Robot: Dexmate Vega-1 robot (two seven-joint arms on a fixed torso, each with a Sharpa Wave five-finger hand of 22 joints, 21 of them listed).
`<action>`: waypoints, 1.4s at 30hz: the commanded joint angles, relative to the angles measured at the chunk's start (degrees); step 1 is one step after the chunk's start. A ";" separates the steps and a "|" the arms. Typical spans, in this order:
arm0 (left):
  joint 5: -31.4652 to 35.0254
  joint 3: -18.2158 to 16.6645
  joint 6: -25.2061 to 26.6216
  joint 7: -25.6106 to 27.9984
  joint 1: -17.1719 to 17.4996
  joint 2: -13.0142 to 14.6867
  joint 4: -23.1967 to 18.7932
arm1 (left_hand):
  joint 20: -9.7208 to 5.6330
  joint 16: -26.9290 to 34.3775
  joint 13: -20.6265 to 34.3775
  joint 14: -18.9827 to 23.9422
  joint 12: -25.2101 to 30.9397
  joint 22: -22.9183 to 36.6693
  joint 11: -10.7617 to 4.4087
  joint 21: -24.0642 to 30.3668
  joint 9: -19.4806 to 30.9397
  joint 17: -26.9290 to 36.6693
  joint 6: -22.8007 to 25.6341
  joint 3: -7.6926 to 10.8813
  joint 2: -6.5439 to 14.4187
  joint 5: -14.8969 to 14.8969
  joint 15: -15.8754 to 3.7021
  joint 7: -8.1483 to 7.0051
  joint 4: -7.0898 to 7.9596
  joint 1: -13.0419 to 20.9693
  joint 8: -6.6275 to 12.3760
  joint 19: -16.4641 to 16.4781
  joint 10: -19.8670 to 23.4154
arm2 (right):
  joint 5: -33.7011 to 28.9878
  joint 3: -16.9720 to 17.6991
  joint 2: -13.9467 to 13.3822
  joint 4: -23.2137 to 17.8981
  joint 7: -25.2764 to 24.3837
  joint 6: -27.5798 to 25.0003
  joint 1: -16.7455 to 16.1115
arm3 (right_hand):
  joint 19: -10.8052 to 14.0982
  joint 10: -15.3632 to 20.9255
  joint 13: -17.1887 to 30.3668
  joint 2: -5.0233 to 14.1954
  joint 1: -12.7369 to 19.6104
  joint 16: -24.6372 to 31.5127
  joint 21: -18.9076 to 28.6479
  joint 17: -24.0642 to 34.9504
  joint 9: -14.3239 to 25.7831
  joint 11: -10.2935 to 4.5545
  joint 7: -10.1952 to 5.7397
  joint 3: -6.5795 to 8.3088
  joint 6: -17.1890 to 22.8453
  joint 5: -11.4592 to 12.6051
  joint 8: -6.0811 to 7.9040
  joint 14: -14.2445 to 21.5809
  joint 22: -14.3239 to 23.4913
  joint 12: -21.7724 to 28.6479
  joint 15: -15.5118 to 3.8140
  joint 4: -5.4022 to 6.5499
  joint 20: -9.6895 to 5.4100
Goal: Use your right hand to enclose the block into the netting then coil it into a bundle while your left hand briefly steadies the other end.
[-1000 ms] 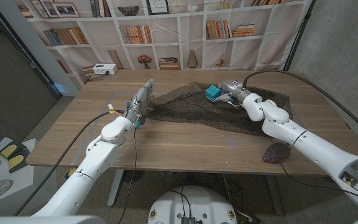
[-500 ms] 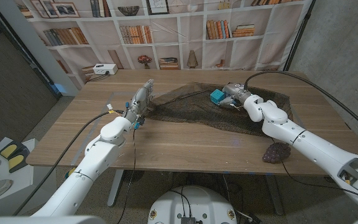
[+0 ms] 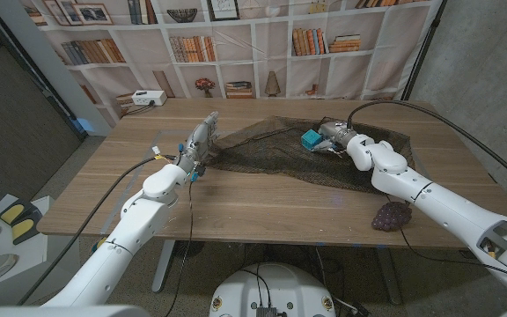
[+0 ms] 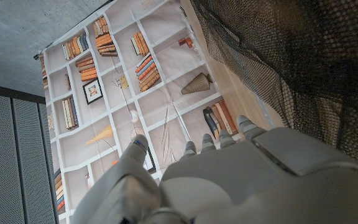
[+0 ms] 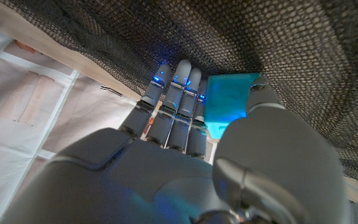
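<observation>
The right hand (image 5: pixel 185 162) covers the lower part of the bright blue plastic block (image 5: pixel 229 99) at frame centre; its grip is unclear. The dark mesh netting (image 4: pixel 303 68) runs past the upper right edge.

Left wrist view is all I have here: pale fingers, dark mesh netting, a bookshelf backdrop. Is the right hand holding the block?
Observer: Yes. The right hand grips a turquoise square block between thumb and fingers, over the dark mesh netting.
Operator: Is the block wrapped yet?
Observer: No, the block shows bare above the netting in the head view.
Operator: Where is the left hand?
Observer: The left hand is at the netting's other end, near the wooden table's left side.
</observation>
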 commanded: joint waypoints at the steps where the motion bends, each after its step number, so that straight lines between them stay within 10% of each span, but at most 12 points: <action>1: -0.15 0.14 0.34 -0.21 -0.38 -0.08 0.39 | 0.26 0.16 0.08 -3.71 0.15 0.32 0.45 -0.30 0.32 0.25 -3.10 -0.03 -0.20 0.51 0.29 -0.22 0.02 0.50 0.14 -0.05 -4.68 | -0.48 -0.03 0.15 -0.36 3.21 -3.71 0.06 | -3.78 -7.92 -2.33 7.44 4.22 -3.30 -0.84 -1.08 -0.93 -0.06 -0.74 3.00 -10.79 -0.34 -6.38 -3.15 -0.20 -5.21 -2.95 4.48 0.97; 5: -0.31 0.05 0.29 -0.25 -0.25 -0.10 0.49 | 0.27 0.16 0.08 -3.71 0.15 0.32 0.41 -0.32 0.32 0.25 -3.12 -0.04 -0.19 0.51 0.31 -0.24 0.01 0.51 0.13 -0.07 -4.69 | -0.20 0.31 0.06 -1.01 4.99 -5.05 -0.02 | -8.10 -15.84 -3.88 5.74 0.20 -6.30 -2.43 -1.69 -0.85 -0.63 -0.78 1.81 -20.41 -0.24 -10.44 -8.39 -0.29 -10.51 -2.06 4.94 1.98; 19: -0.48 -0.21 -0.32 -0.63 0.14 0.13 0.27 | 0.20 0.15 0.08 -3.71 0.13 0.32 0.37 -0.33 0.32 0.25 -3.15 -0.10 -0.17 0.51 0.38 -0.23 0.00 0.53 0.11 -0.03 -4.73 | 3.67 2.23 -1.45 -3.12 9.25 -4.13 -0.64 | -13.97 -21.86 -4.67 1.40 -6.90 -9.15 -4.97 -1.92 -0.74 -0.87 -1.22 -1.83 -28.29 -0.07 -10.92 -14.52 -0.27 -14.78 -0.31 6.31 4.05; 26: -0.51 -0.31 -0.58 -0.75 0.33 0.24 0.11 | 0.22 0.15 0.08 -3.72 0.14 0.32 0.47 -0.33 0.32 0.25 -3.16 -0.14 -0.16 0.51 0.40 -0.27 -0.01 0.54 0.11 0.01 -4.69 | 10.42 6.02 -2.23 -3.70 10.00 -0.69 -2.06 | -20.87 -25.00 -4.73 -0.80 -9.31 -12.00 -8.08 -2.19 -0.74 -0.46 -1.54 -3.13 -30.43 1.11 -10.44 -20.93 -0.21 -16.88 1.38 6.08 5.89; 35: -0.54 -0.27 -0.98 -0.97 0.28 0.20 0.28 | 0.23 0.16 0.08 -3.68 0.15 0.33 0.43 -0.33 0.32 0.26 -3.16 -0.18 -0.15 0.51 0.39 -0.26 -0.02 0.55 0.11 0.04 -4.67 | 15.64 12.14 -1.64 -6.22 1.06 3.40 -7.42 | -23.91 -29.53 -4.43 -1.37 -14.05 -13.99 -9.52 -1.48 -0.67 0.00 -0.53 -5.09 -32.89 1.73 -10.46 -27.11 0.02 -18.96 3.14 7.56 5.14; 42: -0.65 -0.29 -1.05 -0.99 0.20 0.09 0.46 | 0.31 0.16 0.08 -3.69 0.16 0.33 0.50 -0.35 0.32 0.26 -3.19 -0.20 -0.15 0.51 0.42 -0.28 -0.04 0.57 0.10 0.04 -4.63 | 16.07 14.72 -0.14 -8.20 -8.21 9.48 -10.59 | -26.10 -31.98 -4.28 0.35 -12.22 -14.80 -10.45 -1.20 -0.63 -0.83 -0.20 -3.99 -33.94 2.21 -10.43 -30.09 0.12 -19.89 3.57 6.20 5.60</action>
